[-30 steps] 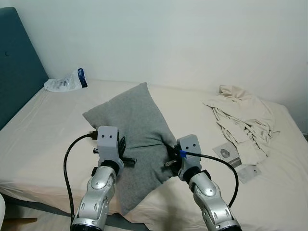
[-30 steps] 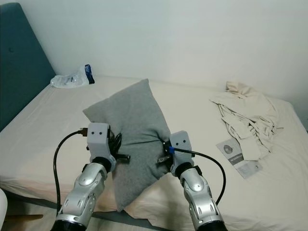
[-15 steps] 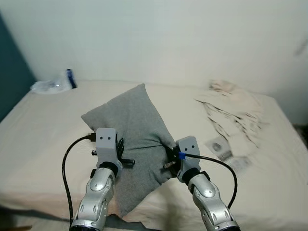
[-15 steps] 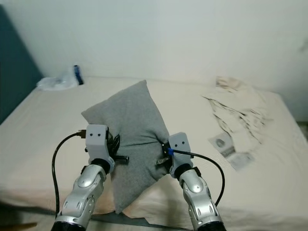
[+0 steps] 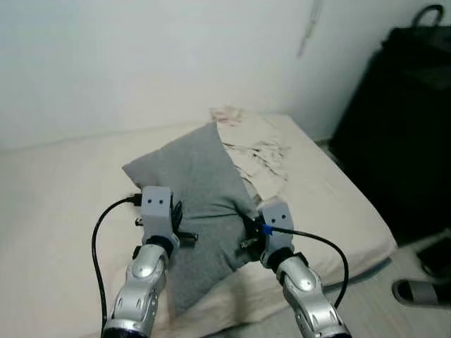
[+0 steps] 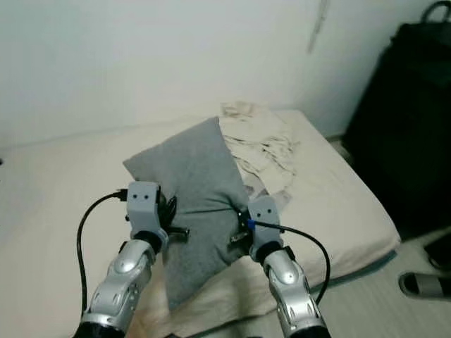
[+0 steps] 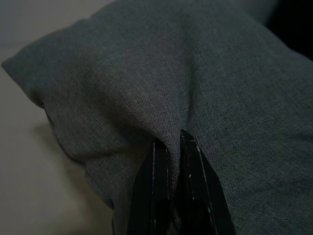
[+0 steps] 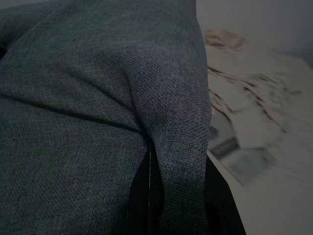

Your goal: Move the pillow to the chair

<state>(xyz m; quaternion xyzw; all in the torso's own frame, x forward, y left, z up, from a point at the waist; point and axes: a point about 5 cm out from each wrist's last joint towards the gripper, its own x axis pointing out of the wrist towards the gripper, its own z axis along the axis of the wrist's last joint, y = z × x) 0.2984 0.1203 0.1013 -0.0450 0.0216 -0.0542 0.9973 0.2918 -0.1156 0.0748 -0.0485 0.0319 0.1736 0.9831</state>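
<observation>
Soft, even, rather dim indoor light falls on the bed, and both head views are smeared with motion blur. The wrist views are very dark, their backgrounds out of focus.

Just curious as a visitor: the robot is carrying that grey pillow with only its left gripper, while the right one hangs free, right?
Not quite. Both hold the grey pillow: the left gripper is shut on a fold, and the right wrist view shows the right gripper pinching the fabric too.

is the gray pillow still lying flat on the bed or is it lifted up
Lifted. The gray pillow stands tilted on edge above the bed, its fabric pinched in the left pincer and right pincer.
</observation>
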